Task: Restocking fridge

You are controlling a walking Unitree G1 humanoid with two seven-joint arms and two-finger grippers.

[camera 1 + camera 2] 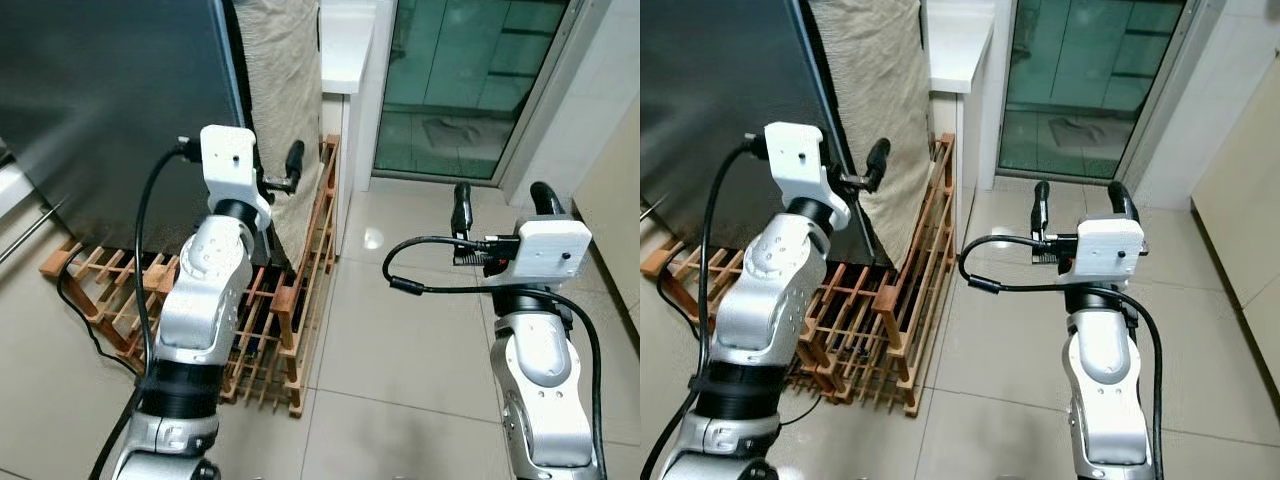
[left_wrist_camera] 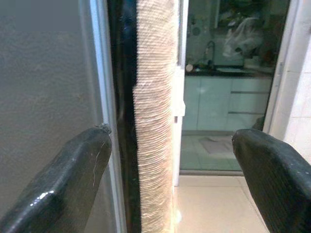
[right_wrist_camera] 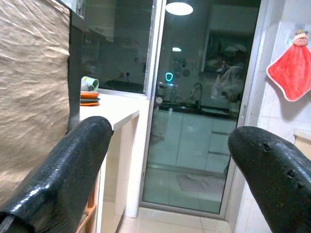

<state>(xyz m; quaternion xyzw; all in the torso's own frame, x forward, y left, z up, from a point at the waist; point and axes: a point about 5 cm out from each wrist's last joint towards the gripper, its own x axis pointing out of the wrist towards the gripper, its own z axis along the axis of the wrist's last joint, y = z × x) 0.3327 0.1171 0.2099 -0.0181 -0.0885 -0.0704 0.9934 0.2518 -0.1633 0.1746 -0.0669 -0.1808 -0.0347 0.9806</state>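
The fridge [image 1: 110, 100] stands at the left, its dark grey door shut, and a beige cloth [image 1: 285, 90] hangs down its side. My left gripper [image 2: 170, 141] is raised at the door's right edge and is open. The door edge [image 2: 102, 97] and the cloth lie between its fingers, which touch neither. One of its fingers [image 1: 294, 165] shows against the cloth. My right gripper [image 1: 503, 200] is held up over the tiled floor to the right, open and holding nothing, pointing at the glass door [image 3: 194, 121].
A low wooden rack [image 1: 300, 300] lies on the floor under and beside the fridge. A white counter [image 1: 345, 45] stands behind the cloth. A glass sliding door [image 1: 460, 80] is straight ahead. A red towel [image 3: 291, 70] hangs on the right wall.
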